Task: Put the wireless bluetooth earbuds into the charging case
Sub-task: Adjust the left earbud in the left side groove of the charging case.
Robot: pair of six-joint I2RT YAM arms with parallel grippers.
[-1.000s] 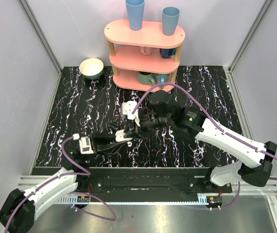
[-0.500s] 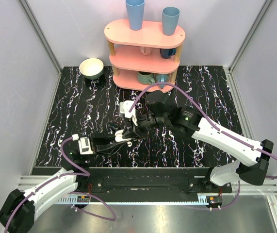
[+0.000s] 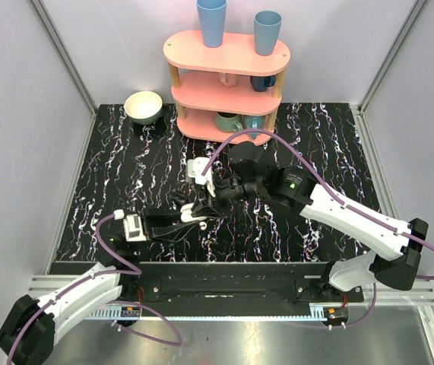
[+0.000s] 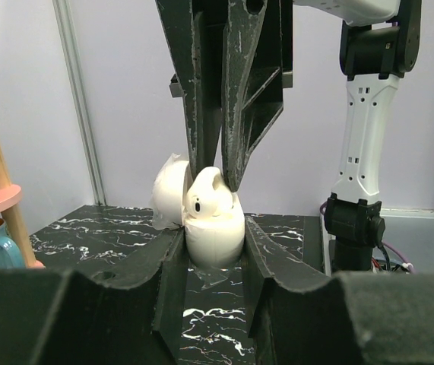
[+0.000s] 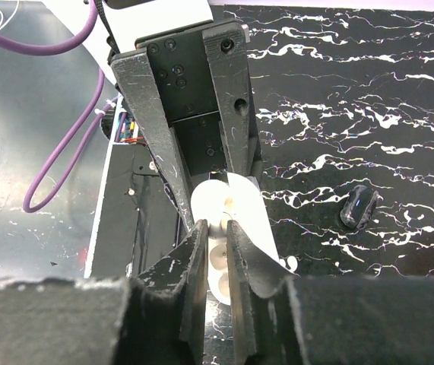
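Observation:
My left gripper is shut on the white charging case and holds it upright, its lid swung open to the left. My right gripper comes down from above, its fingertips closed on a white earbud that sits at the case's open top. In the right wrist view the case lies below my nearly closed right gripper, between the left fingers. In the top view both grippers meet at the case at mid-table. I cannot make out a second earbud for sure.
A pink three-tier shelf with cups stands at the back. A pale bowl sits at the back left. A small dark glossy object lies on the black marbled table, just behind and left of the case.
My right arm has shifted slightly left. The left gripper and the case have stayed in place.

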